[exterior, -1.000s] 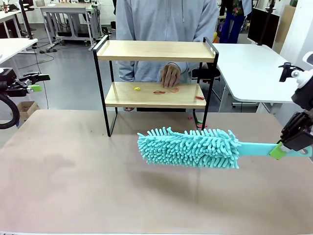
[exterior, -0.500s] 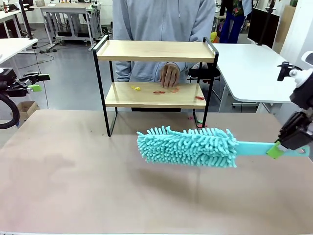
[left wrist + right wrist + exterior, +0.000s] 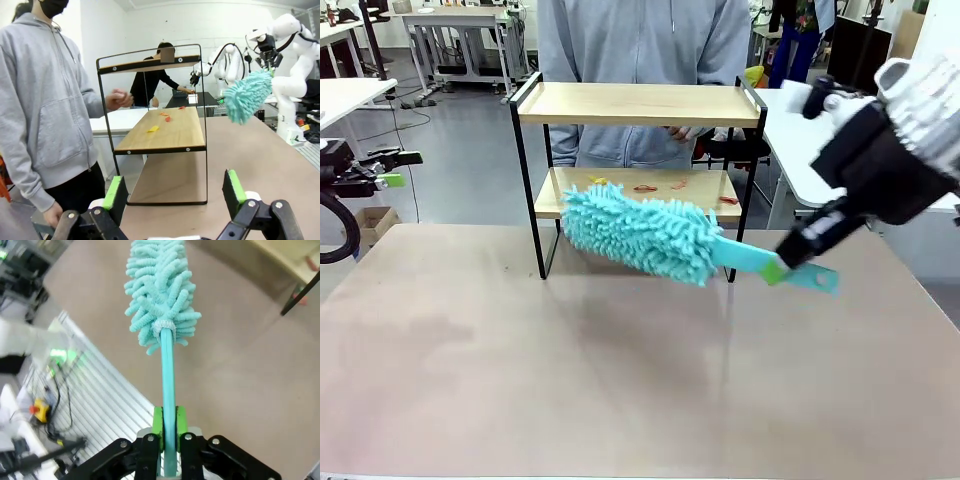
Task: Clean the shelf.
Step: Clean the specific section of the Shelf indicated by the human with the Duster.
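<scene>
Two wooden boards make up the shelf (image 3: 638,103), standing at the far middle of the surface (image 3: 470,380), with small red and yellow scraps (image 3: 645,188) on its lower board. The teal duster (image 3: 635,232) hangs just on the robot's side of that board, its long axis slanting from the handle at right to the fluffy head at left. The right gripper (image 3: 782,265), fingers clamped on the handle, is nearer; the left gripper (image 3: 175,192) sits well aside, fingers spread and empty.

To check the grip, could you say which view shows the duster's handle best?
The right wrist view: the handle runs straight from the right tool to the fluffy head. The front view shows it slanted, partly behind that tool; the left wrist view has the duster small, far off.
</scene>
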`<action>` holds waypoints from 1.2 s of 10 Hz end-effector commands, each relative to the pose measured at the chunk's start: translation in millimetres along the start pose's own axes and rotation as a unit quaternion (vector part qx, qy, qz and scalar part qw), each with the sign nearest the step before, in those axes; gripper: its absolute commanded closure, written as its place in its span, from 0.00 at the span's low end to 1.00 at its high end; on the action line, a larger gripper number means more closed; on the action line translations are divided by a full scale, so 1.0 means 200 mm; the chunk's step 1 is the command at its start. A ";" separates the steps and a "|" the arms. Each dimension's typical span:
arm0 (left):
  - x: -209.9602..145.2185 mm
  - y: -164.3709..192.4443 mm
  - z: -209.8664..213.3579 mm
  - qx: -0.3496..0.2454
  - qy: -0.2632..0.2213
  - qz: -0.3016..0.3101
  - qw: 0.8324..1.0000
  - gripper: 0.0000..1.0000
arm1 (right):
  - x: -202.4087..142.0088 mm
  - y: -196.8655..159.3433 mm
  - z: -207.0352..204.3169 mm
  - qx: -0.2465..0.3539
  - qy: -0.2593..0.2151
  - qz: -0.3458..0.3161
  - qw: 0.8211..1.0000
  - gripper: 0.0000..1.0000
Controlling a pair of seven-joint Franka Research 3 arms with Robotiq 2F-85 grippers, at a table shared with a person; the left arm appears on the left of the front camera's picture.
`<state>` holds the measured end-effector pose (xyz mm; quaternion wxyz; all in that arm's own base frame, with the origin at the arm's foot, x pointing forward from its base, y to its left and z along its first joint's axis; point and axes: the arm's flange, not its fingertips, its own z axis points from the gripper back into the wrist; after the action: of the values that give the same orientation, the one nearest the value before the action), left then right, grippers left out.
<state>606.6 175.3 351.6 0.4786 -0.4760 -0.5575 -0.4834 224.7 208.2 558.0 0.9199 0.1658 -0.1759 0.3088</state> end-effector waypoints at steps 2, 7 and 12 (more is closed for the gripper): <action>0.02 -0.01 0.00 0.001 -0.001 -0.003 1.000 0.00 | 0.19 0.16 -0.17 -0.042 -0.058 -0.051 0.996 0.87; 0.02 -0.01 0.00 0.001 -0.001 -0.003 1.000 0.00 | 0.15 0.18 -0.16 -0.038 -0.048 -0.044 0.997 0.87; 0.02 -0.01 0.00 0.001 -0.001 -0.003 1.000 0.00 | 0.46 0.36 -0.38 -0.103 -0.095 -0.106 0.984 0.87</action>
<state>606.5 175.3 351.3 0.4787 -0.4761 -0.5574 -0.4831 255.2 320.1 541.1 0.9362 0.1351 -0.2486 0.2084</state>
